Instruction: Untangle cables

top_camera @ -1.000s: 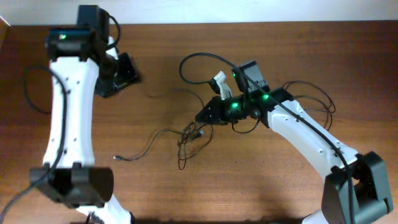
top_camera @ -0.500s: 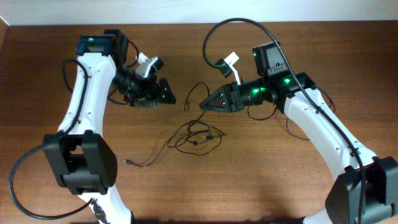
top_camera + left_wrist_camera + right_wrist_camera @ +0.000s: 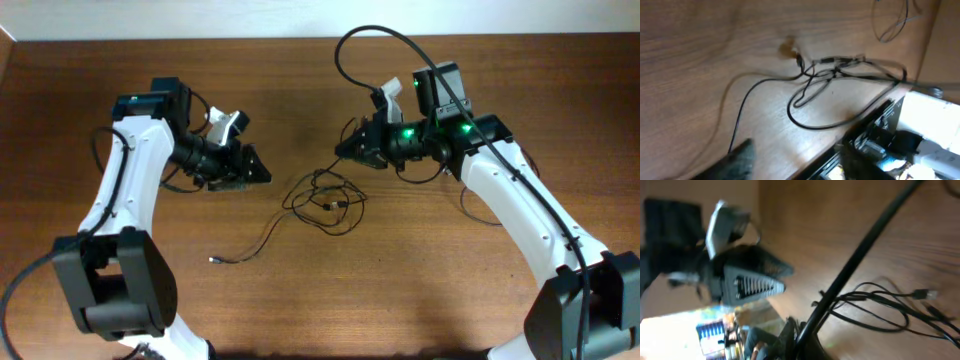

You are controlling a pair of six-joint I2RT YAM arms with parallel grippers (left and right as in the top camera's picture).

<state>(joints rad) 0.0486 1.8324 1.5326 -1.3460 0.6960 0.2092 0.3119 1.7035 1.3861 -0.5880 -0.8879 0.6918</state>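
The cables point(image 3: 325, 198) lie as a loose tangle of thin black cords on the wooden table between the two arms. One strand trails down-left to a small plug point(image 3: 213, 260). My right gripper point(image 3: 342, 152) hangs just above and right of the tangle, shut on a black cable point(image 3: 860, 260) that rises from the knot point(image 3: 875, 305) into its jaws point(image 3: 800, 340). My left gripper point(image 3: 262, 170) points right, a short way left of the tangle and apart from it. In the left wrist view its jaws point(image 3: 795, 170) stand open over bare wood, the tangle point(image 3: 835, 72) ahead of them.
More thin black cord loops point(image 3: 505, 165) lie behind the right arm, also seen in the left wrist view as cord loops point(image 3: 892, 25). The table's far edge point(image 3: 300, 40) meets a white wall. The arms' own thick black cable point(image 3: 370, 40) arcs above the right gripper.
The left arm swung in from the far left towards the centre and then drew back slightly. The right gripper pulled up and right with its cable, and the tangle shifted right with it.
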